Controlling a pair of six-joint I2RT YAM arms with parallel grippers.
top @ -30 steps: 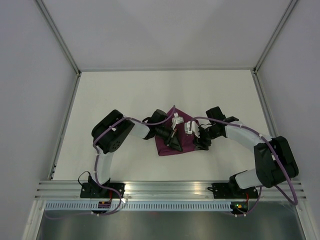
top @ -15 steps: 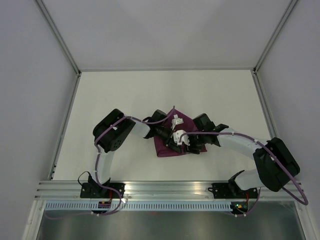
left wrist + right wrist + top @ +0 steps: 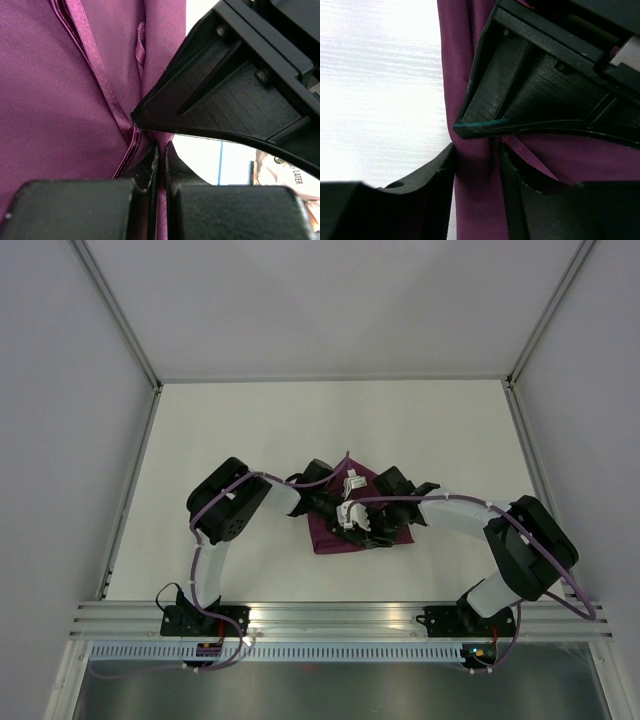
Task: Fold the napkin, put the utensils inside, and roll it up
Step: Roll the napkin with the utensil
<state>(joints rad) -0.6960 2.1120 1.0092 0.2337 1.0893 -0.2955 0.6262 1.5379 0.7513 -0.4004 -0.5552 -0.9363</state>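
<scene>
White table (image 3: pixel 250 440) inside a pale-walled enclosure (image 3: pixel 330 300), with a ribbed metal rail (image 3: pixel 330 615) along the near edge where both arms are bolted. Left arm (image 3: pixel 225 510) and right arm (image 3: pixel 520 550) both bend inward and meet at table centre, each trailing purple cables (image 3: pixel 245 478). The napkin (image 3: pixel 328 533) lies there on the table as a folded, bunched purple patch. From above, much of it is covered by the two wrists, so only its lower-left part, lower-right corner and far corner show. Left gripper (image 3: pixel 347 512) and right gripper (image 3: pixel 368 530) sit just beside each other over the cloth, and the overhead view cannot show how either pair of jaws stands. The wrist cameras fill that in. In the left wrist view, the left gripper (image 3: pixel 159 150) is clenched, its fingers nearly together on a thin edge of napkin (image 3: pixel 60 100) beside a satin hem ridge. The right gripper's finger (image 3: pixel 235 95) blocks the upper right, its tip touching the same fold. Bare table, a thin blue line (image 3: pixel 220 161) and a scrap of printed label (image 3: pixel 282 172) show beneath it. In the right wrist view, the right gripper (image 3: pixel 476 165) is still closing around a bunched vertical fold of napkin (image 3: pixel 476 210). The cloth fills the gap and both fingers (image 3: pixel 427 182) touch it. The left gripper's finger (image 3: pixel 520 85), marked with a teal line (image 3: pixel 481 123), crowds in from the upper right, its tip on the cloth just above. White table lies to the left.
</scene>
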